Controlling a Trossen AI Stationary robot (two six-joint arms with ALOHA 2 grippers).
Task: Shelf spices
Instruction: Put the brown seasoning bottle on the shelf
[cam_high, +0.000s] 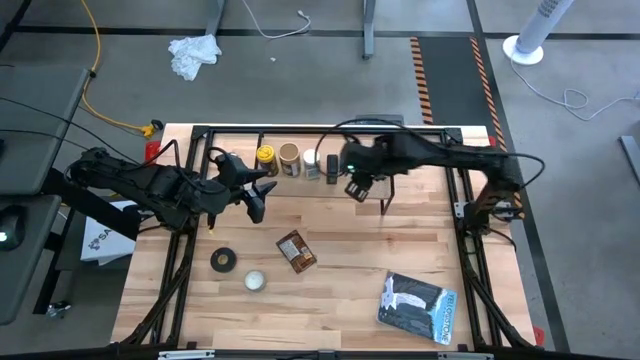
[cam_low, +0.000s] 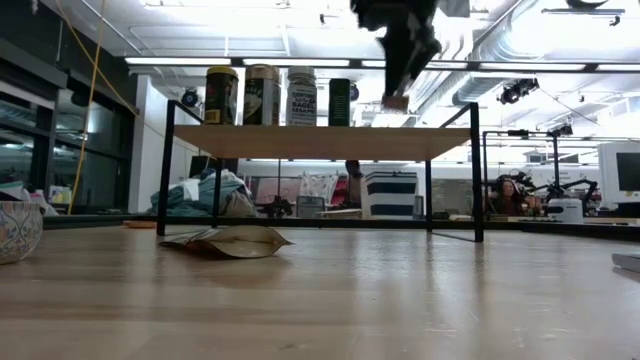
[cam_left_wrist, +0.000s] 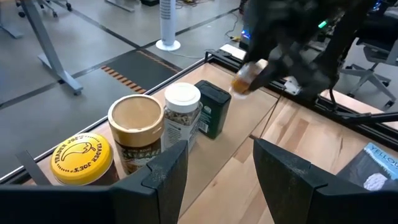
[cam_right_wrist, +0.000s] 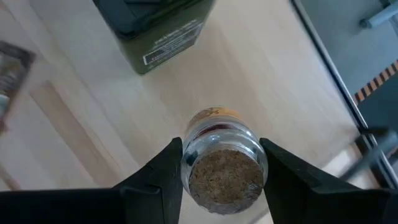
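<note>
Spices stood in a row on the shelf (cam_low: 320, 140): the yellow-lidded jar (cam_left_wrist: 82, 155) at the left end, then the tan-lidded jar (cam_left_wrist: 135, 127), the white-capped bottle (cam_left_wrist: 181, 112) and the dark bottle (cam_right_wrist: 155, 31). My right gripper (cam_right_wrist: 219, 168) was clamped on the tiny brown-topped jar (cam_right_wrist: 219, 163), gripped by its sides and held above the shelf's plank just beside the dark bottle, so it could go down upright as the next in line. My left gripper (cam_left_wrist: 214, 168) hovered with fingers apart near the shelf's yellow-jar end, holding nothing and waiting. The flat brown packet (cam_high: 296, 251) lay on the table (cam_high: 350, 290) in front of the shelf, not yet shelved, I judged.
</note>
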